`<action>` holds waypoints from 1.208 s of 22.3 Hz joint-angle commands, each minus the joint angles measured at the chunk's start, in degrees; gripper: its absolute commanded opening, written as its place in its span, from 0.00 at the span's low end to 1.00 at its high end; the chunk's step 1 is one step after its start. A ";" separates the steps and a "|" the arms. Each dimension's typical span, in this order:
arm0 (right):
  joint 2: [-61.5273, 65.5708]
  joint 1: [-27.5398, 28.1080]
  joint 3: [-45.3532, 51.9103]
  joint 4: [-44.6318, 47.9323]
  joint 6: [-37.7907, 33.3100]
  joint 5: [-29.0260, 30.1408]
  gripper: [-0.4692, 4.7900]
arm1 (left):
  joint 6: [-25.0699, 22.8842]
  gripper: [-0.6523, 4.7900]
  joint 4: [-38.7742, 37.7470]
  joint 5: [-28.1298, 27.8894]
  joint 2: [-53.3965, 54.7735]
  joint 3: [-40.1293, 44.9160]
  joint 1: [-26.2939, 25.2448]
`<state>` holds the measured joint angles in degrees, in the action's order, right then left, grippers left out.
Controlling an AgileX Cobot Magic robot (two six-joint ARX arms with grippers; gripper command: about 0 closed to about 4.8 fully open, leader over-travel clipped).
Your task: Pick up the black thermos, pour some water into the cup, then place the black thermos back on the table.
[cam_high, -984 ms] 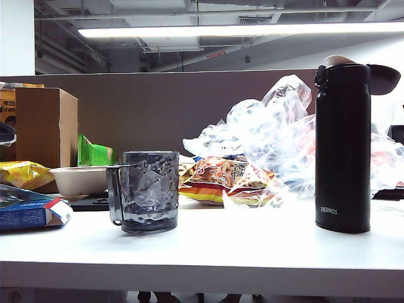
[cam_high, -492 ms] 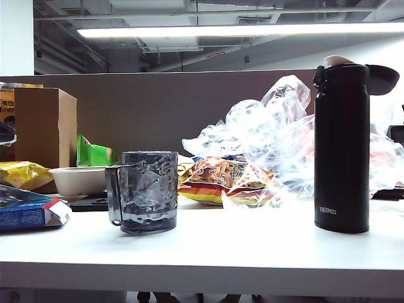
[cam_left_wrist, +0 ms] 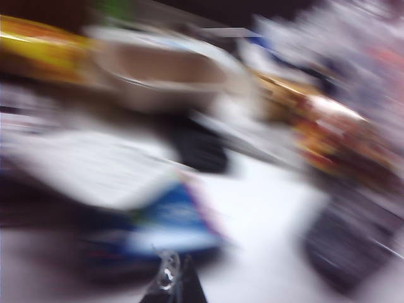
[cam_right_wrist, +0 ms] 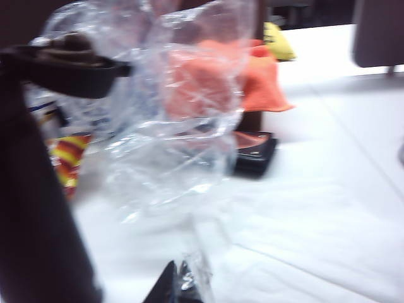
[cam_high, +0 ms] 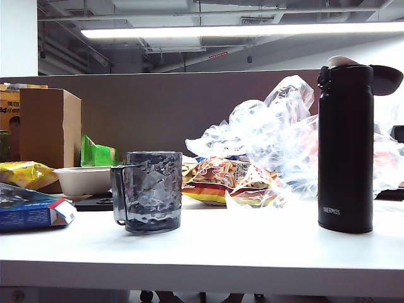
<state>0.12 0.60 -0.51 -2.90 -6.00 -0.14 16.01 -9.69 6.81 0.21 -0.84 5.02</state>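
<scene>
The exterior view looks level across the table (cam_high: 252, 252) from its front edge. Both wrist views ride low and close above it. The right wrist and exterior views share the black thermos (cam_high: 345, 148).

The white tabletop (cam_high: 240, 252) has a thick front edge. On it stands a grey bumpy cup (cam_high: 148, 191) on the left and a tall black thermos (cam_high: 346, 146) on the right, well apart. Behind them lie snack packets (cam_high: 221, 180), crinkly clear plastic (cam_high: 271, 136), a pale bowl (cam_high: 82, 180), a brown box (cam_high: 49, 126) and a blue box (cam_high: 31, 211).
</scene>
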 commanded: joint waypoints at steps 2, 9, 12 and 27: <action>-0.02 1.60 0.11 1.01 0.00 -0.35 0.08 | -0.39 0.11 -0.26 -0.83 0.02 0.33 -11.74; -0.02 0.28 0.11 1.01 0.00 0.26 0.08 | -0.39 0.11 -0.46 -5.29 0.02 0.35 -13.94; -0.02 0.39 0.11 1.01 0.00 0.20 0.08 | -0.39 0.11 -0.48 -5.29 0.02 0.35 -13.94; -0.02 0.37 0.11 1.03 0.00 0.22 0.08 | -0.42 0.11 -0.48 -5.31 0.02 0.35 -13.73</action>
